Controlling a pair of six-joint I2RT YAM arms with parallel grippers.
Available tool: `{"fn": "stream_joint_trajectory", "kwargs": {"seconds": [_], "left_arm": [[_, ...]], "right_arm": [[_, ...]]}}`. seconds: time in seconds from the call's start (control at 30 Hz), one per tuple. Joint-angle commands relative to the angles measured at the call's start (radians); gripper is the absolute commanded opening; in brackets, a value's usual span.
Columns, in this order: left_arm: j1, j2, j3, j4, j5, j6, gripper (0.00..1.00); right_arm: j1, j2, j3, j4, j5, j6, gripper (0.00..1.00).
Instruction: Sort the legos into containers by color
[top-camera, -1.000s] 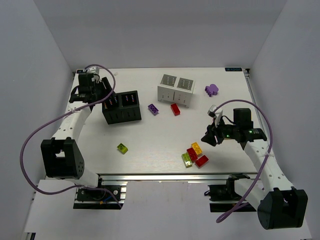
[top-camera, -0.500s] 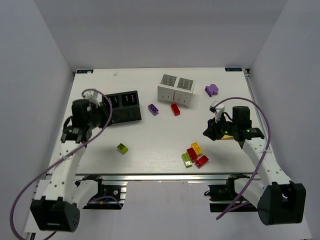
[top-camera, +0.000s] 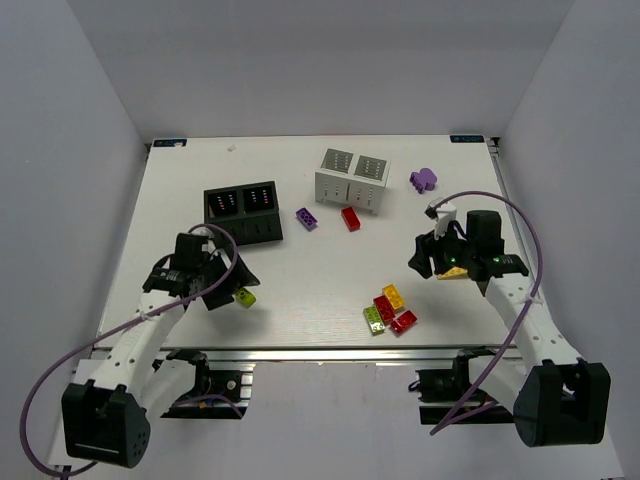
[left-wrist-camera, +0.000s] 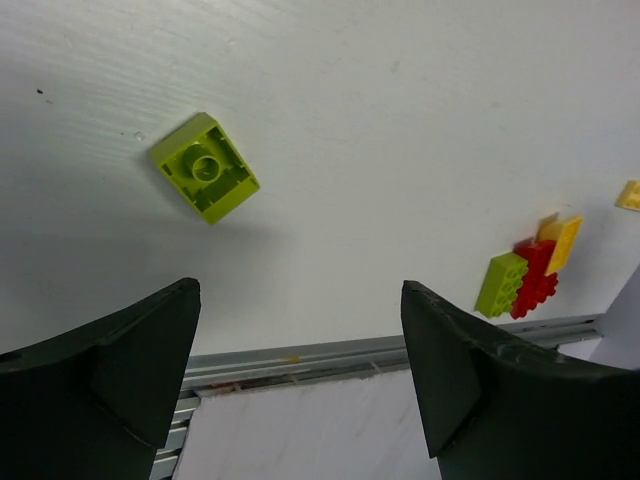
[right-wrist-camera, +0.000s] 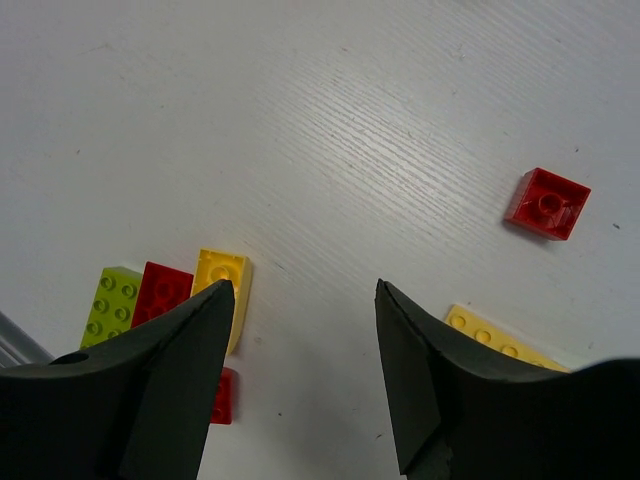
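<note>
My left gripper (top-camera: 226, 291) is open and empty, just left of a lone lime brick (top-camera: 244, 296); in the left wrist view the brick (left-wrist-camera: 205, 167) lies ahead of the spread fingers (left-wrist-camera: 120, 350). My right gripper (top-camera: 421, 262) is open and empty, above the table beside a cluster of yellow (top-camera: 393, 295), red (top-camera: 384, 308) and lime (top-camera: 374, 320) bricks. The right wrist view shows the yellow brick (right-wrist-camera: 222, 290) by the left finger and a yellow plate (right-wrist-camera: 500, 337) by the right. The black box (top-camera: 243, 213) and white box (top-camera: 352, 178) stand at the back.
A purple brick (top-camera: 307, 218) and a red brick (top-camera: 350, 218) lie in front of the white box. A purple piece (top-camera: 423, 179) lies at the back right. Another red brick (top-camera: 404, 321) sits at the cluster's near side, close to the table's front rail (left-wrist-camera: 330, 352).
My left arm has swung from the black box at the back left down to the near side, beside the lone lime brick. My right gripper has shifted slightly back.
</note>
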Motion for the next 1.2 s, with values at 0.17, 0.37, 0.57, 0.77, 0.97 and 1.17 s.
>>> {"fn": "stream_joint_trajectory", "kwargs": {"seconds": [0.17, 0.37, 0.57, 0.77, 0.97, 1.17], "left_arm": [[-0.099, 0.138, -0.028, 0.064, -0.213, -0.164, 0.9], [-0.135, 0.234, -0.04, 0.127, -0.335, -0.224, 0.89], [-0.187, 0.394, -0.011, 0.171, -0.402, -0.23, 0.82], [-0.233, 0.426, 0.019, 0.159, -0.453, -0.243, 0.58], [-0.253, 0.414, 0.016, 0.119, -0.448, -0.247, 0.19], [-0.282, 0.232, 0.087, 0.142, -0.271, -0.088, 0.0]], "right_arm": [[-0.009, -0.067, 0.015, 0.024, -0.003, 0.009, 0.64], [-0.012, -0.107, 0.01, 0.021, -0.011, 0.007, 0.64], [-0.015, -0.135, 0.004, 0.021, 0.001, 0.007, 0.64], [-0.018, -0.158, 0.001, 0.021, 0.006, 0.006, 0.64], [-0.02, -0.171, 0.001, 0.019, 0.001, 0.006, 0.64], [-0.023, -0.178, -0.005, 0.016, -0.005, 0.001, 0.63]]}}
